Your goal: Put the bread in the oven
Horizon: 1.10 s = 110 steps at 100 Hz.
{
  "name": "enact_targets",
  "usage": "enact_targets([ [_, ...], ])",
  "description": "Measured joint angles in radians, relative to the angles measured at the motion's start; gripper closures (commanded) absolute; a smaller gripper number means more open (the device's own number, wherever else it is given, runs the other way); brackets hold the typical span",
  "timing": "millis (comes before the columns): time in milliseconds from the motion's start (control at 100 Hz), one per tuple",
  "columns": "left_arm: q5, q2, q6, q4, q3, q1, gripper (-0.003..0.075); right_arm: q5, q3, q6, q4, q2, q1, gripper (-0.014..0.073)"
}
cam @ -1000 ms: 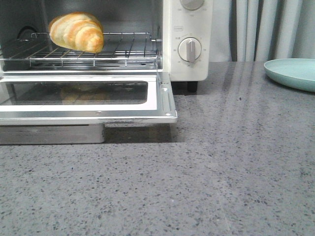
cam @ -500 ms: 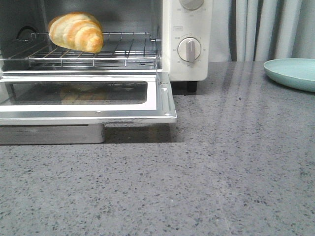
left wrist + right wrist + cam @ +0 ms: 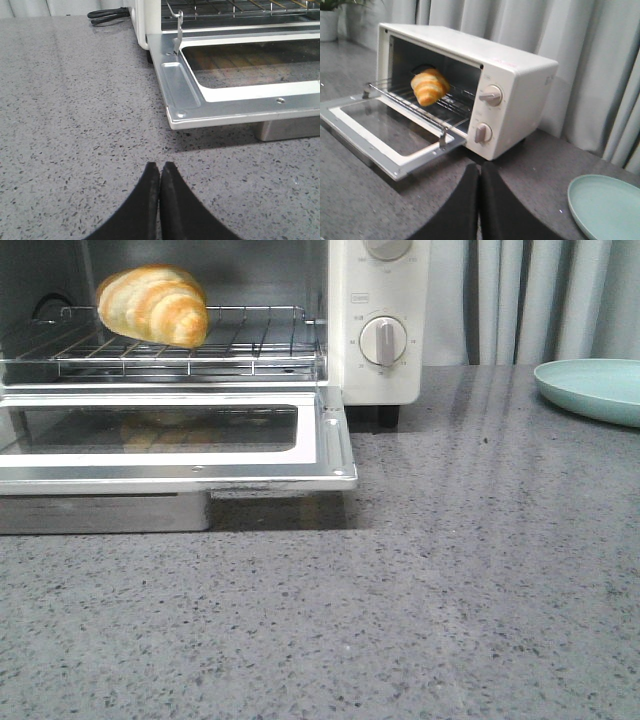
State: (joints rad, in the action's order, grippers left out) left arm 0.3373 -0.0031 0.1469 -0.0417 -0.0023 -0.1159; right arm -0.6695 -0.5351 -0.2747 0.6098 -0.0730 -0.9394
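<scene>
The bread point(image 3: 155, 304), a golden-brown striped croissant roll, lies on the wire rack point(image 3: 240, 348) inside the cream-white oven point(image 3: 380, 370); it also shows in the right wrist view point(image 3: 430, 86). The oven's glass door point(image 3: 330, 445) hangs open, flat over the counter. My left gripper point(image 3: 159, 166) is shut and empty, low over the counter in front of the door's corner point(image 3: 179, 114). My right gripper point(image 3: 479, 169) is shut and empty, in front of the oven point(image 3: 520, 100), well back from it. Neither gripper shows in the front view.
A pale green plate point(image 3: 595, 388) sits on the grey speckled counter point(image 3: 450, 590) at the right, also in the right wrist view point(image 3: 607, 205). A metal tray point(image 3: 100, 512) lies under the open door. Curtains hang behind. A black cable point(image 3: 107, 15) lies beside the oven.
Nothing has moved on the counter; the front view has shifted very slightly, so the oven and plate sit a few pixels further left.
</scene>
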Motion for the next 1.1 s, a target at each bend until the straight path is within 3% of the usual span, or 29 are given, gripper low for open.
enact_targets([
  [220,0.0,0.0,0.0,0.0,0.0,0.0,0.0741,-0.095,0.084,0.0,0.124,0.0,0.0,0.0642],
  [440,0.0,0.0,0.0,0.0,0.0,0.0,0.0741,0.018,0.173,0.0,0.139,0.0,0.005,0.0642],
  [650,0.0,0.0,0.0,0.0,0.0,0.0,0.0741,0.112,0.219,0.0,0.029,0.0,0.113,0.0642],
  [910,0.001,0.0,0.0,0.0,0.0,0.0,0.0741,0.417,0.351,0.0,-0.105,0.0,0.28,0.0642],
  [1100,0.001,0.0,0.0,0.0,0.0,0.0,0.0741,0.471,0.457,0.0,-0.178,0.0,0.41,0.0642],
])
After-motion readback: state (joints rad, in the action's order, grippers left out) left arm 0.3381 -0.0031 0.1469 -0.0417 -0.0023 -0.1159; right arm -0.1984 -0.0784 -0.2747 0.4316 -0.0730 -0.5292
